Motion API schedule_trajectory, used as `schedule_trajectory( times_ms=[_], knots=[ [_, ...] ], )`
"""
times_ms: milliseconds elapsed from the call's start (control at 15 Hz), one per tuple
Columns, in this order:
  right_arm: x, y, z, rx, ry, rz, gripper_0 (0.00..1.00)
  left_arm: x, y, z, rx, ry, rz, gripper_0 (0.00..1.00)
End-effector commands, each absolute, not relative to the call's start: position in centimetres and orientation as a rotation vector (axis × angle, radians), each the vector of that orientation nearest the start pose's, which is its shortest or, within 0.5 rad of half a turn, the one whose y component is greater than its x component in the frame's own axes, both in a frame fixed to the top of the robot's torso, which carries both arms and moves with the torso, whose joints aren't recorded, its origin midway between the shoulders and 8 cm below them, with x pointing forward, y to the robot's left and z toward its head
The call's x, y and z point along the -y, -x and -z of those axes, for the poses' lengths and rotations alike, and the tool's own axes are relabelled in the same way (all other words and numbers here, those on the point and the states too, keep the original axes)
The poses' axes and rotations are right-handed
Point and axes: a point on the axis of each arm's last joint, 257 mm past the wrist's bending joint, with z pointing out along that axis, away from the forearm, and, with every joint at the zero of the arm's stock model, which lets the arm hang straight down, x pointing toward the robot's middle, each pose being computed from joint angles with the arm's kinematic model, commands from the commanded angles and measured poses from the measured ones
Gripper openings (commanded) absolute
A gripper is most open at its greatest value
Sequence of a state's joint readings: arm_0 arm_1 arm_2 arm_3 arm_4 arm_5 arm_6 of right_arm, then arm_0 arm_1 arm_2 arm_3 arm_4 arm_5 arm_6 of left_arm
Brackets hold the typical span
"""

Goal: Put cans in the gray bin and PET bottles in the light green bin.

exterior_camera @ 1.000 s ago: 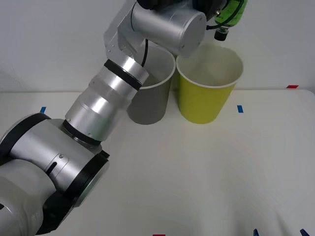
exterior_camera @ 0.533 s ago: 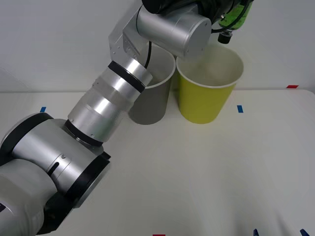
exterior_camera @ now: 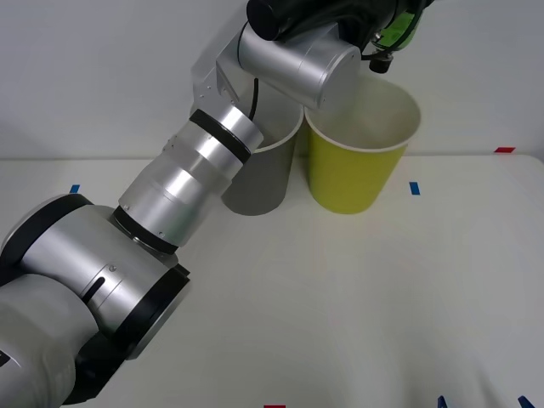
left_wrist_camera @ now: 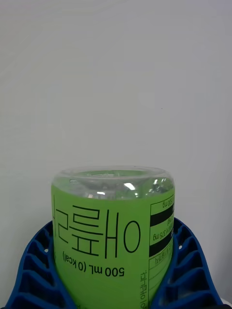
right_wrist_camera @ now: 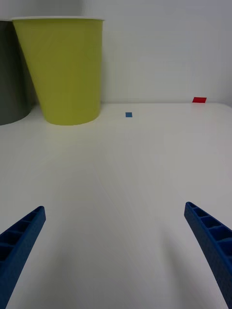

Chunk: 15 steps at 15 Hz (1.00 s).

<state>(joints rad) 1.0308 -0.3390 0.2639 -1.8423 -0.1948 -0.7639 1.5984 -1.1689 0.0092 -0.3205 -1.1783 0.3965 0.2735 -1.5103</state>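
Bottle [left_wrist_camera: 113, 241] gripped cap-down above light green bin [exterior_camera: 353, 174], gray bin [exterior_camera: 263, 183] beside

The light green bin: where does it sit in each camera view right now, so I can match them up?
Front view: the light green bin stands at upper center-right, beside the gray bin, under the left pincer holding the PET bottle cap down.
Right wrist view: far across the table, gray bin at its side.
Left wrist view: not in it; the bottle fills the foreground.
Shared landmark: the blue tape mark beside the bin.
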Motion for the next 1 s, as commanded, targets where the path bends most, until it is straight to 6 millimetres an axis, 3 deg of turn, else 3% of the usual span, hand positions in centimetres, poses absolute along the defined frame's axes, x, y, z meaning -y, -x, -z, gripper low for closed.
schedule_trajectory(
  times_ms=[67, 400, 533, 667, 1000],
  knots=[
    [27.29, -19.63, 28.74, -1.588, -0.004, 0.012, 1.0, 17.75, -59.81, -15.96, -1.195, -0.541, 0.578, 0.0],
    [27.29, -19.63, 28.74, -1.588, -0.004, 0.012, 1.0, 17.76, -59.82, -15.92, -1.201, -0.534, 0.59, 0.0],
    [27.29, -19.63, 28.74, -1.588, -0.004, 0.012, 1.0, 17.74, -59.95, -15.58, -1.217, -0.534, 0.593, 0.8],
    [27.29, -19.63, 28.74, -1.588, -0.004, 0.012, 1.0, 17.68, -60.07, -15.36, -1.227, -0.534, 0.592, 1.0],
    [27.29, -19.63, 28.74, -1.588, -0.004, 0.012, 1.0, 17.46, -60.18, -15.44, -1.226, -0.533, 0.587, 1.0]
  ],
)
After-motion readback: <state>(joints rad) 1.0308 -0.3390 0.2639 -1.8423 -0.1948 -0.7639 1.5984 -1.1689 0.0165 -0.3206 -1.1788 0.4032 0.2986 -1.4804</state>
